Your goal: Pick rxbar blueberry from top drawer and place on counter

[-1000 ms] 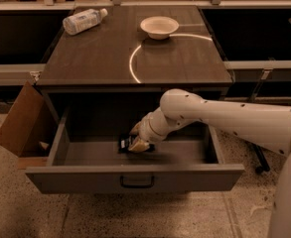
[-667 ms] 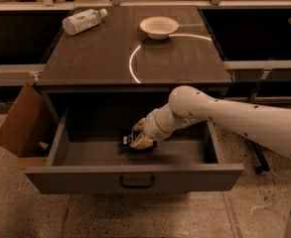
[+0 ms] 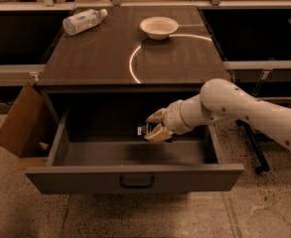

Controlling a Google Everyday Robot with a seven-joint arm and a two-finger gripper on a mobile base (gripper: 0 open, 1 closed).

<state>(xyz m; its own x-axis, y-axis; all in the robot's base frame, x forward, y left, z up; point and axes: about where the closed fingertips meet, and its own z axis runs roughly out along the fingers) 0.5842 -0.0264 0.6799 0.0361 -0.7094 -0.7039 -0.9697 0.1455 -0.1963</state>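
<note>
The top drawer stands pulled open below the counter. My gripper reaches in from the right and is shut on the rxbar blueberry, a small dark wrapper with white print. It holds the bar lifted above the drawer floor, just below the counter's front edge. Most of the bar is hidden between the fingers.
A clear plastic bottle lies on the counter's back left. A white bowl stands at the back middle. An open cardboard box sits on the floor left of the drawer. Dark shelving flanks both sides.
My gripper has risen from the drawer floor with the rxbar in it and moved a little to the right, up toward the counter's front edge.
</note>
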